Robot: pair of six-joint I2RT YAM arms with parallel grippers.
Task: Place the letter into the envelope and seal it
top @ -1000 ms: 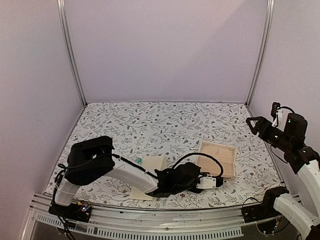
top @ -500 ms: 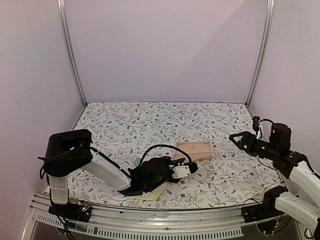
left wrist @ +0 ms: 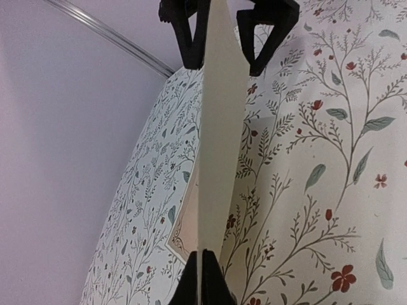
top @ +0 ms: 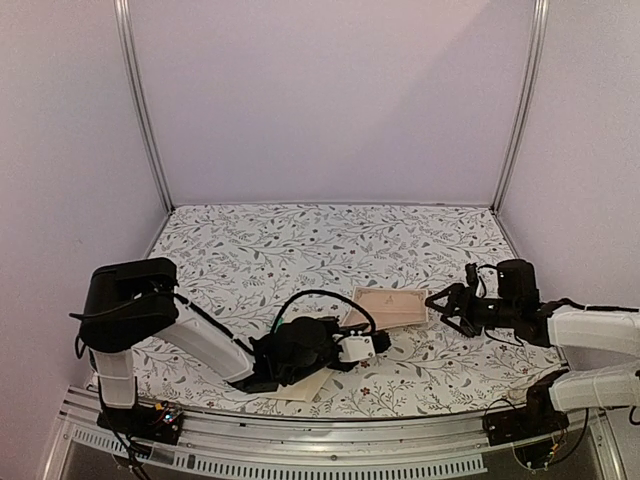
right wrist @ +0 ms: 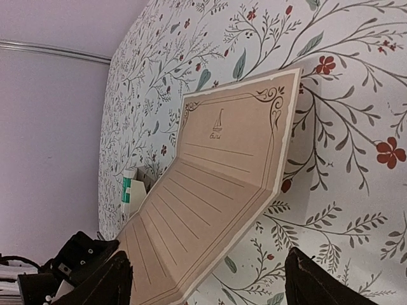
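The letter (top: 391, 303), a tan sheet with a dark border and ruled lines, is lifted and bent above the floral table. My left gripper (top: 380, 339) is shut on its near edge. In the left wrist view the jaws (left wrist: 202, 279) pinch the sheet (left wrist: 219, 121), seen edge-on. My right gripper (top: 438, 304) stands open at the letter's right edge, its fingers (left wrist: 188, 32) either side of the sheet without touching it. The right wrist view shows the letter (right wrist: 216, 184) between that gripper's (right wrist: 203, 286) spread fingers. The cream envelope (top: 300, 387) lies flat under my left arm, mostly hidden.
A small green-and-white item (top: 277, 323) lies beside the left arm and shows behind the letter as the green-and-white item (right wrist: 128, 190) in the right wrist view. Metal frame posts and lilac walls close in the floral table (top: 300, 250).
The left gripper has dragged the letter leftward and lifted it off the table. The right arm has swung down and left, bringing its open fingers to the letter's right edge.
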